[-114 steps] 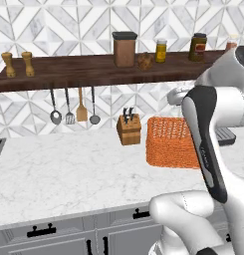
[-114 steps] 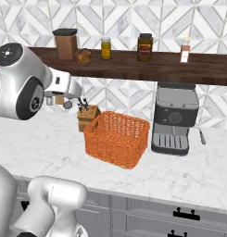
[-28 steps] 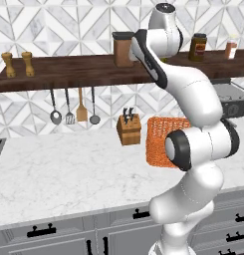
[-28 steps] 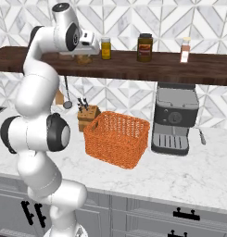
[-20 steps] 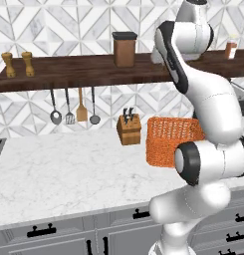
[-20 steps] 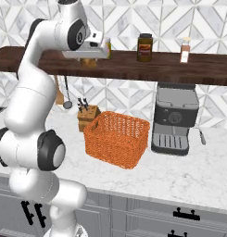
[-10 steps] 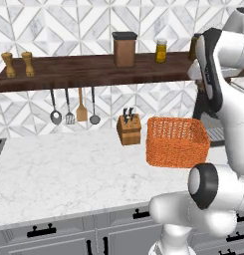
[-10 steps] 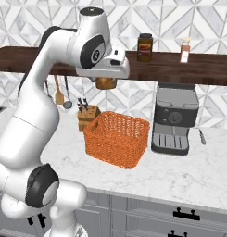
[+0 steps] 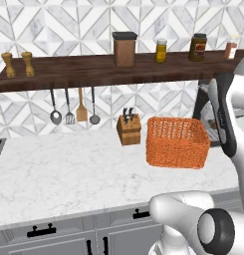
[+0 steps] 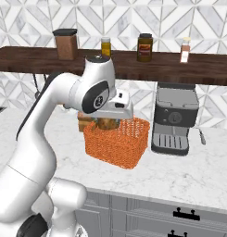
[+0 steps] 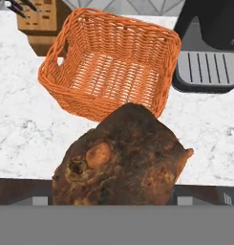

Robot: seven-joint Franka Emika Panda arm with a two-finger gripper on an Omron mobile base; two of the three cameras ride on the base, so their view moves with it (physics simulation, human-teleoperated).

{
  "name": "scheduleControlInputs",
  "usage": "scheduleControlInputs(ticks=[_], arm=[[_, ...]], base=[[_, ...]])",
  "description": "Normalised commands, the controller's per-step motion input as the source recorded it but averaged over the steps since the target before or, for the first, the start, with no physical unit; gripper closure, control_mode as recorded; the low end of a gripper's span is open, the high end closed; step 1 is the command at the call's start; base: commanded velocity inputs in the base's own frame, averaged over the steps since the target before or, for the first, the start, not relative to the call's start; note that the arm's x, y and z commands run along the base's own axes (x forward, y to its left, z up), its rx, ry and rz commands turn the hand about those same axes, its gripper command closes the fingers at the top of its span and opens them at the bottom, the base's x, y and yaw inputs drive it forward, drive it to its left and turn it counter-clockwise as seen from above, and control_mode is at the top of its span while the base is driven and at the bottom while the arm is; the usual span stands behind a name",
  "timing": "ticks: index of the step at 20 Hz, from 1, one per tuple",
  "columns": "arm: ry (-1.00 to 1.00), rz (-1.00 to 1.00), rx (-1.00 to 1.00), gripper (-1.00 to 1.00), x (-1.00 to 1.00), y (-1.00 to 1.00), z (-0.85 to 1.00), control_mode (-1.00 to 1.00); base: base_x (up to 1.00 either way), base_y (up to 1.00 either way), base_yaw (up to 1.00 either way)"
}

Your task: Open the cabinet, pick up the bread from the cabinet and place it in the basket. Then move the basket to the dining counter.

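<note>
Bread (image 11: 121, 158): dark brown lumpy piece, clamped in the gripper (image 10: 107, 124), jaws set wide around it. In the right base view it hangs under the hand, above the near-left rim of the basket (image 10: 117, 145). The hand view looks down past it with the basket mouth just ahead.
Why held so: my guess is the carry is nearly over. The bread is kept high enough to clear the wicker rim and must come further in over the opening before release.
Basket: orange wicker, upright, nothing seen inside it, standing on the marble counter (image 9: 59, 169) toward its back edge, between the knife block (image 9: 129, 129) and the coffee machine (image 10: 175, 119).
Dining counter: not identifiable here; the basket's move there is not yet begun.
Around: wall shelf with 1 tall brown canister (image 9: 124, 49), 3 jars or bottles, and 2 grinders (image 9: 17, 63) at its left end; utensils (image 9: 73, 107) hang below.
In the way: the near basket wall is the main risk; the coffee machine stands close on the right and the knife block on the left.
</note>
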Motion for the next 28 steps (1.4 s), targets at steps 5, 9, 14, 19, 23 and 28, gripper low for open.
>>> scheduleControlInputs(ticks=[5, 9, 14, 19, 23, 28], arm=[[0.08, 0.04, 0.0, 1.0, 0.27, 0.0, -0.76, -1.0], [0.0, 0.1, 0.0, 1.0, 0.49, -0.01, -0.59, -1.0], [-0.01, 0.11, 0.02, 1.0, 0.52, 0.0, -0.38, -1.0], [0.0, 0.08, 0.02, 1.0, 0.52, 0.0, -0.01, -1.0], [-0.04, 0.12, 0.02, 1.0, 0.43, 0.0, -0.17, -1.0], [-0.11, 0.14, 0.05, 1.0, 0.41, 0.0, -0.36, -1.0]], base=[[0.0, 0.0, 0.0], [0.0, 0.0, 0.0], [0.0, 0.0, 0.0], [0.0, 0.0, 0.0], [0.0, 0.0, 0.0], [0.0, 0.0, 0.0]])
